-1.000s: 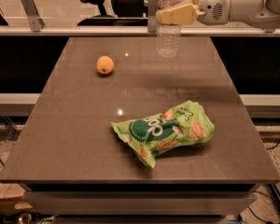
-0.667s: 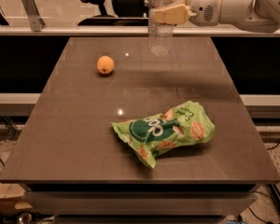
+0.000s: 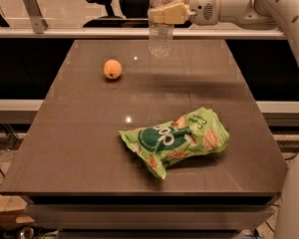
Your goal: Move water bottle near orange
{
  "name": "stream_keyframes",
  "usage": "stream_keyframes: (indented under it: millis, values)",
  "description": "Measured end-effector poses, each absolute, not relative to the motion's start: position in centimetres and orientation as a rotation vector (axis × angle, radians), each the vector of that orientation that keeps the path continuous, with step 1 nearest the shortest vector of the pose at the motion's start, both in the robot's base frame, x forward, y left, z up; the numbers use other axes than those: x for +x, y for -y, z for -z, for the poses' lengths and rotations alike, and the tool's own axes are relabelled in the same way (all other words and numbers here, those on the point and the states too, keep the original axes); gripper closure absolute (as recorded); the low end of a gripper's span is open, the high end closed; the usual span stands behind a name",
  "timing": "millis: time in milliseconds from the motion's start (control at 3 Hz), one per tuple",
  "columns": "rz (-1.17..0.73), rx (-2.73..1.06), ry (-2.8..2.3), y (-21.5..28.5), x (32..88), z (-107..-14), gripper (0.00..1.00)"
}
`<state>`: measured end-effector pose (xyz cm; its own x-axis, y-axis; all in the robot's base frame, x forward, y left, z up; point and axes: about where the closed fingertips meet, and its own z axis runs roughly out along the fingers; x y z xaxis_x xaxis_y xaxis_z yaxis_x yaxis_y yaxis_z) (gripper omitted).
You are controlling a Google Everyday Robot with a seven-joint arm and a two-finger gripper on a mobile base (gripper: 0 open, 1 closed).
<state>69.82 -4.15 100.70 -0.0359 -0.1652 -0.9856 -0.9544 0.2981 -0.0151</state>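
The water bottle is a clear ribbed plastic bottle, held upright in the air above the far middle of the table. My gripper is shut on its upper part, reaching in from the right on a white arm. The bottle's cap is cut off by the top edge of the view. The orange is a small round yellow-orange fruit lying on the table, to the left of the bottle and nearer to me.
A green crinkly snack bag lies on the near right part of the dark table. An office chair and a rail stand behind the table's far edge.
The gripper has carried the bottle to the left, closer to the orange. The orange and snack bag have not moved.
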Motion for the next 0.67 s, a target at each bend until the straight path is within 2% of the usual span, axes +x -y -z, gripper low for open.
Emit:
stream_keyframes:
  millis: [667]
  values:
    - [-0.988, -1.137, -1.499, 0.8, 71.3, -98.2, 1.0]
